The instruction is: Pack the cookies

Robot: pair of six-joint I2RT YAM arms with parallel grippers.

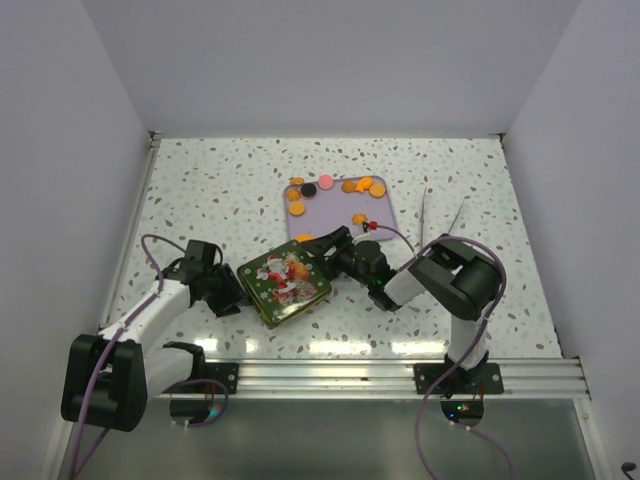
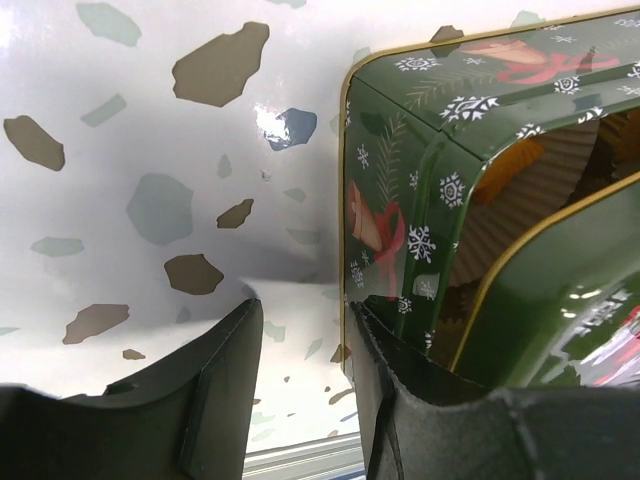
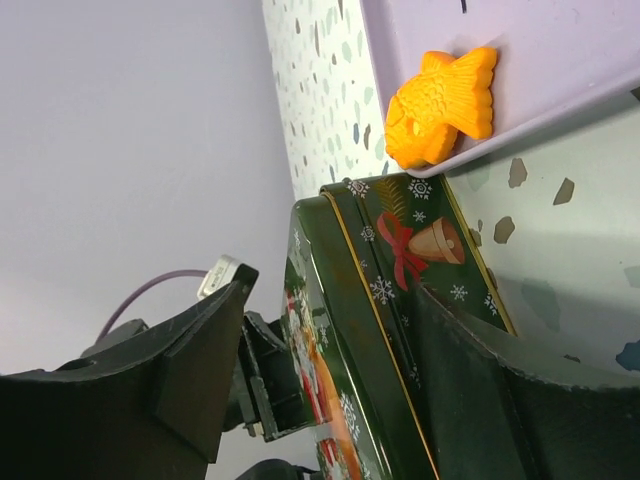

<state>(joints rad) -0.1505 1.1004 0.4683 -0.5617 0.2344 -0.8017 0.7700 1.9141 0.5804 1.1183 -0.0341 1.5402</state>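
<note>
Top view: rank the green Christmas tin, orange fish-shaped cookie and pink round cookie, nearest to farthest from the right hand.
1. Green Christmas tin, at the right hand.
2. Orange fish-shaped cookie, near edge of the lavender tray.
3. Pink round cookie, tray's far edge.

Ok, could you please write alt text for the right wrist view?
A green Christmas tin sits inside the open right gripper. Beyond it, an orange fish-shaped cookie lies at the rim of a lilac tray.

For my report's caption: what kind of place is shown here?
Probably a laboratory robot test cell, not a kitchen: plain white walls enclose a speckled table, and two robot arms are bolted to a metal rail.
</note>
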